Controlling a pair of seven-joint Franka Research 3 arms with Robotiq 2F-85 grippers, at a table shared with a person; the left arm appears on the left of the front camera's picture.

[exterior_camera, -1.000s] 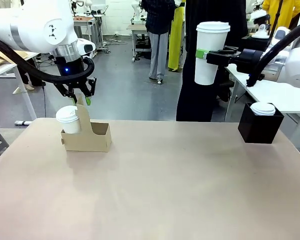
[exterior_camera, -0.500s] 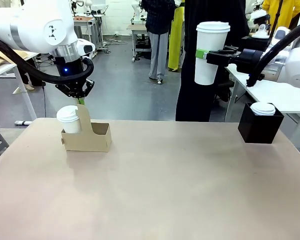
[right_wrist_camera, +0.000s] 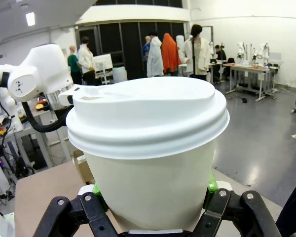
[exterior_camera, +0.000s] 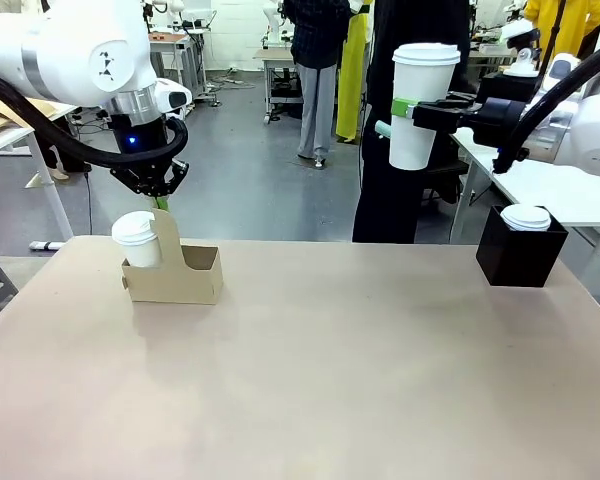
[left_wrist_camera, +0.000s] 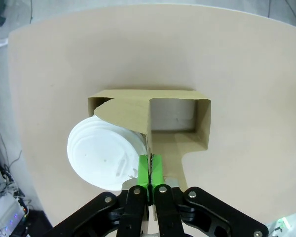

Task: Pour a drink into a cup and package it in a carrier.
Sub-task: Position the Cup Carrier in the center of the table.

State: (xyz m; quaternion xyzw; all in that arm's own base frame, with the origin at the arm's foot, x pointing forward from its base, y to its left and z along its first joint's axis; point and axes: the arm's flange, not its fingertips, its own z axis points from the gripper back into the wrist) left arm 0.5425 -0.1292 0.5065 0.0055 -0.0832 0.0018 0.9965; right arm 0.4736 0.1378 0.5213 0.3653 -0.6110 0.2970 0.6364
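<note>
desk: tan, bare across the middle and near side.
carrier: brown card, far-left part of desk, flat on it, handle upright.
cup: tall, white, lid on, upright, held in the air over the desk's far-right edge, well above desk level.
box: black, far right of desk, a white lid showing in its top; not part of this step.
short cup: sits in the carrier's left slot, touching the handle.
free slot: the carrier's other half, on the side facing the right arm; looks empty.
left claw: clenched on the top edge of the handle, coming straight down on it, green pads flat against the card.
right claw: grasping the cup around its upper-middle, pads on either side.
key relation: carrier lies left of and below the right claw, well apart; cup's long axis vertical, matching the slot's opening.
stage (judged): lid on, so pouring looks done; cup not yet in carrier.
next needs (judged): carry left, then straight down into the free slot, missing the handle and the left claw.
</note>
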